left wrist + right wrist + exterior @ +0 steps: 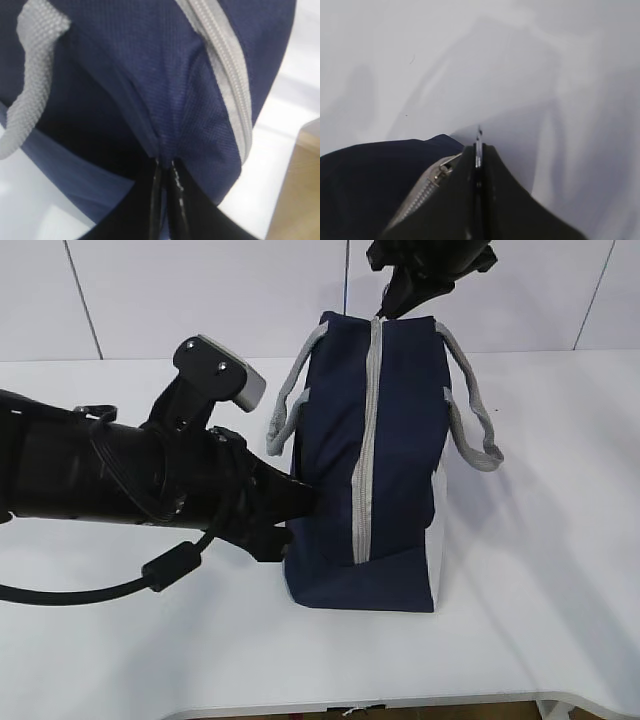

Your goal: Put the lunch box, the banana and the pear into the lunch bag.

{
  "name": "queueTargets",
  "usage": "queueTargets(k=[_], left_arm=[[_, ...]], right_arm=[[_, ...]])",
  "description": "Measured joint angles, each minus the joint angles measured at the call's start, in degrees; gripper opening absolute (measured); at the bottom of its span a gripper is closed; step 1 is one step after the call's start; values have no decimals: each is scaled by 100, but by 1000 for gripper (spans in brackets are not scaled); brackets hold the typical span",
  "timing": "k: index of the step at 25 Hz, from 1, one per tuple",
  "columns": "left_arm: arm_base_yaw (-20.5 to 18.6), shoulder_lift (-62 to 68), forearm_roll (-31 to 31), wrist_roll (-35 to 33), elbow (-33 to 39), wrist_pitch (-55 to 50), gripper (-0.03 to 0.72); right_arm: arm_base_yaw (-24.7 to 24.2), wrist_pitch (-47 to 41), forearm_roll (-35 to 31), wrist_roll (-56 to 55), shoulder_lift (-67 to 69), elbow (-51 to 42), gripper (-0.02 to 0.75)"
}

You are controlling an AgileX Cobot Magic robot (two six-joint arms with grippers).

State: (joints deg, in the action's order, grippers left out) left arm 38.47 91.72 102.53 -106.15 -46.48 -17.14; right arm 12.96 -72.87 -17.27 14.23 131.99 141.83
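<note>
Lunch bag (385, 470) stands on the white table (560, 540) with its grey zipper (366, 440) run shut along the top and down the near end — no lunch box, banana or pear shows in any view, so whether they are inside cannot be told. The likeliest trouble, as I judge it, is the bag tipping or sliding if the two arms pull unevenly, since each grips only a little of it. The left gripper (165, 167) has its jaws narrow, pinching a fold of navy fabric just ahead of the tips, left of the zipper. The right gripper (478, 150) has its jaws pressed together at the zipper's far end, apparently on the pull — I cannot tell for sure.
</note>
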Motion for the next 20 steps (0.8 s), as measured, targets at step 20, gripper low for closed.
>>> queueTargets(k=[20], left_arm=[[-3,11,-504,-1046,-150,2040,-20]], right_arm=[[-12,40,553,634,-654,-987,18]])
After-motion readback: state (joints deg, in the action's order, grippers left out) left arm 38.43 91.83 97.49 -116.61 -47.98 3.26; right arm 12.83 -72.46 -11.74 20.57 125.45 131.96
